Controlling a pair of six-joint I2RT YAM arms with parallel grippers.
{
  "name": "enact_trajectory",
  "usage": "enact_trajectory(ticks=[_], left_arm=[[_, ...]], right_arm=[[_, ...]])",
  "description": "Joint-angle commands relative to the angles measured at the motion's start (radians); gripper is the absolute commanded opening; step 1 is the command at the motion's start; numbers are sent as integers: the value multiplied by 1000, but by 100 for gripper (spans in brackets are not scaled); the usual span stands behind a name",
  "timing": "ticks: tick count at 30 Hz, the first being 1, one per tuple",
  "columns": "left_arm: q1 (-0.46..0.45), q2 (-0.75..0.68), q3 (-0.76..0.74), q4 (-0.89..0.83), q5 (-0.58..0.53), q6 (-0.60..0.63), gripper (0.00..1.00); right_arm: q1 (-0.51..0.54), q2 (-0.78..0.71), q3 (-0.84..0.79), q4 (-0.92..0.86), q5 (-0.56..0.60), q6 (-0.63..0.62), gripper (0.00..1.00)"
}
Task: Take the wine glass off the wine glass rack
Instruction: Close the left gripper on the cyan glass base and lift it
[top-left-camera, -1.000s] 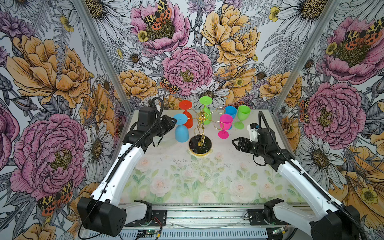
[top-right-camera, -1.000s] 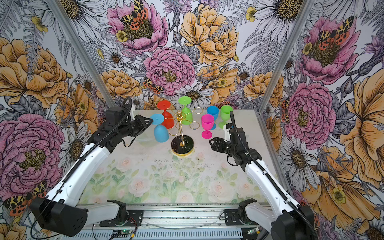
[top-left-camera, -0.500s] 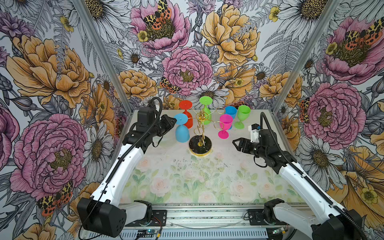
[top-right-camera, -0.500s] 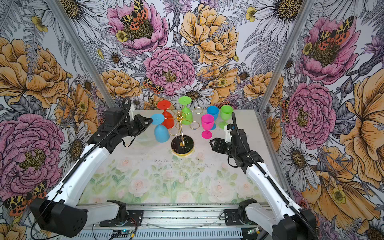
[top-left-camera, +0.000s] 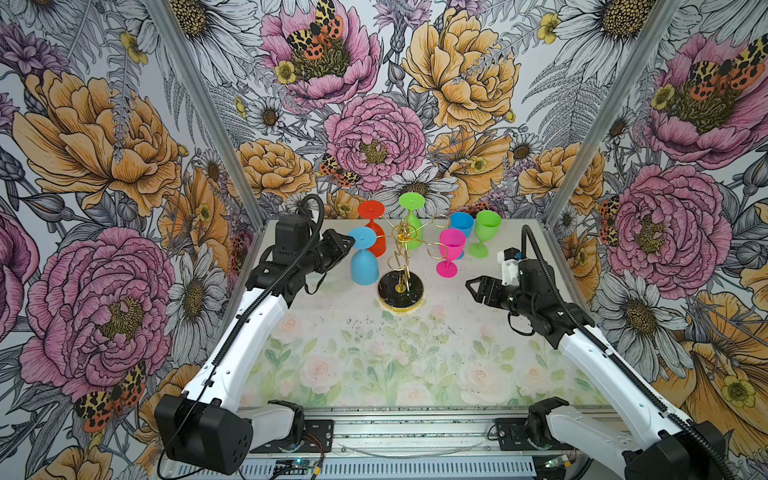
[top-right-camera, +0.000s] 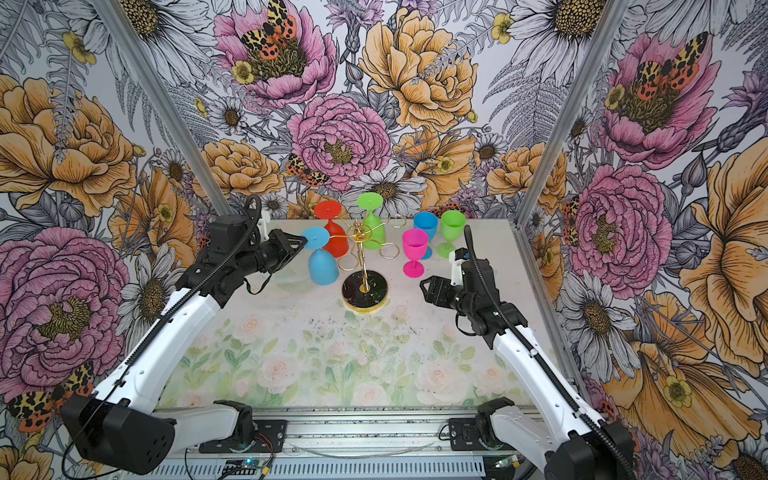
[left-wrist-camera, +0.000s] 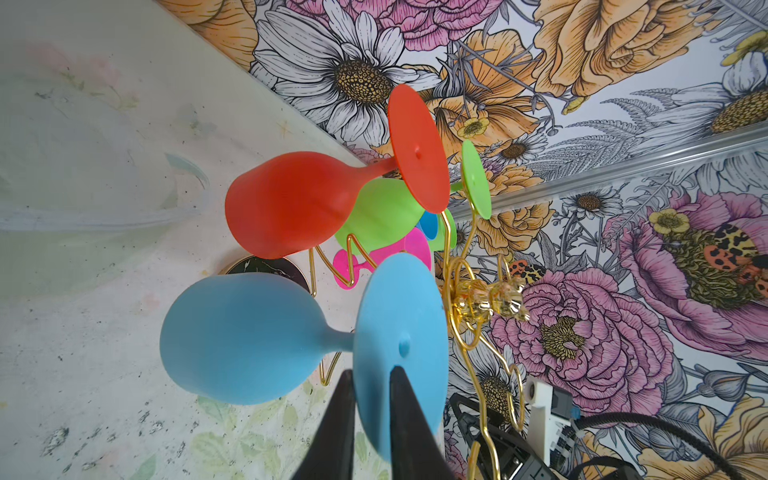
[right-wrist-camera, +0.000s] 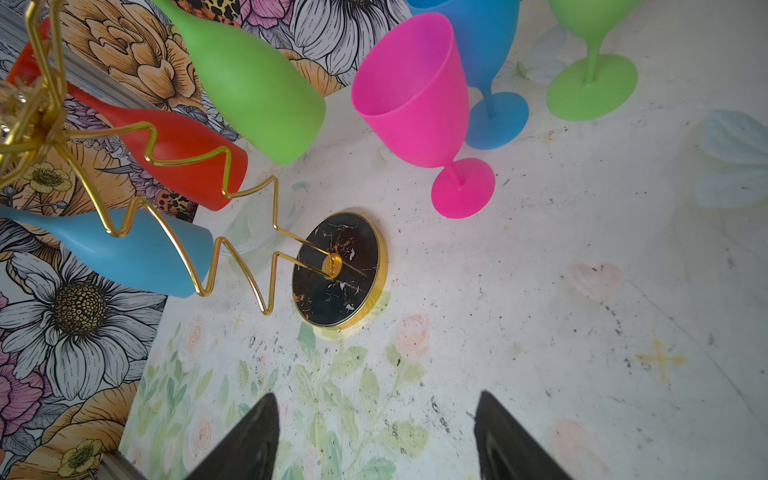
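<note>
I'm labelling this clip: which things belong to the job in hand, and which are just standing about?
Job in hand: wine glass rack; hanging blue glass, its foot between the left gripper's closing fingers; hanging red glass; hanging green glass.
Standing about: upright pink glass; upright blue glass; upright green glass; right gripper, open and empty.

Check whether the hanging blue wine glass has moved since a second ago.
No. The hanging blue wine glass hangs just left of the rack base, as before.

the rack (top-left-camera: 410, 291) holds three hanging glasses (top-left-camera: 365, 268), with three upright glasses (top-left-camera: 451, 249) to its right.
</note>
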Motion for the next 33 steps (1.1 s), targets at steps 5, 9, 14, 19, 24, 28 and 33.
enact_trajectory(ticks=[5,9,14,19,24,28,33], left_arm=[[12,-5,-4,37,31,-19,9],[16,-7,-6,37,38,-25,4],[16,-9,-4,40,45,-36,3],[16,-10,-2,55,63,-54,2],[17,-11,-3,86,106,-97,0],[16,-17,-4,96,108,-128,0],[16,-27,-3,110,111,-175,0]], right_arm=[[-1,-22,-6,27,21,12,75],[-3,-24,-8,27,23,14,75],[-3,-24,-10,28,23,17,75],[-2,-24,-10,29,23,14,75],[-2,-20,-10,32,22,13,75],[-3,-16,-11,35,20,13,75],[-2,-15,-16,37,17,15,75]])
